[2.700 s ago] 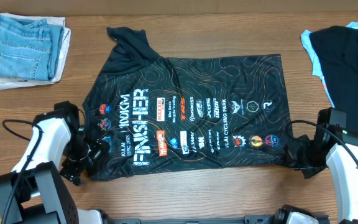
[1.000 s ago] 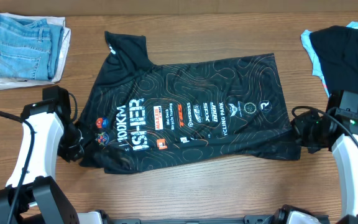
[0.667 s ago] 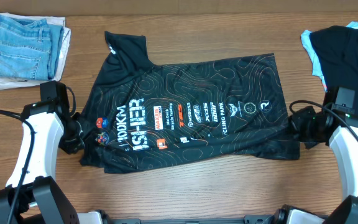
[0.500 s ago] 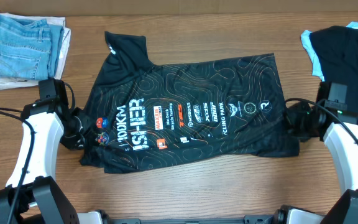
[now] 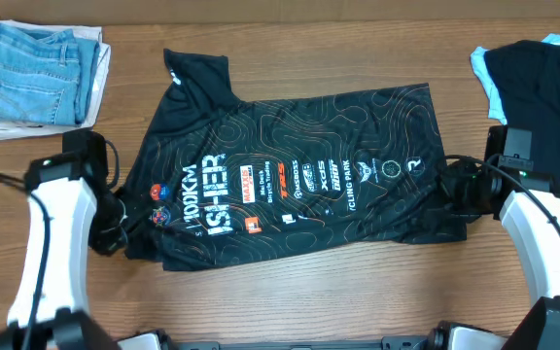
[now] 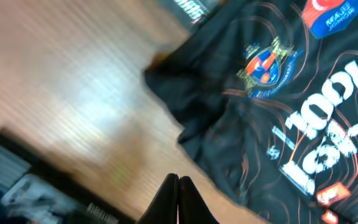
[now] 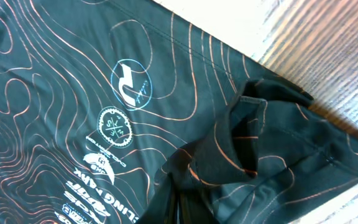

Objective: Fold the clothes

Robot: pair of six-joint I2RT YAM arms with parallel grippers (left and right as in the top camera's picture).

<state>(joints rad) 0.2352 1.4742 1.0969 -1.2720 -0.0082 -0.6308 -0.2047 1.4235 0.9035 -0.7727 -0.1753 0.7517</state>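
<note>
- Black short-sleeved sports shirt with orange contour lines lies spread across the wooden desk, its near edge rumpled.
- Right end effector: closed on bunched hem cloth, likely so you can carry that side across.
- Left end effector: closed at the opposite edge; you cannot tell whether cloth is pinched.
- Judgement: fold started, not finished.

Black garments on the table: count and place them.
2: the printed shirt at centre, and a plain black garment at the right edge, over light-blue cloth. Others may be hidden.
</note>
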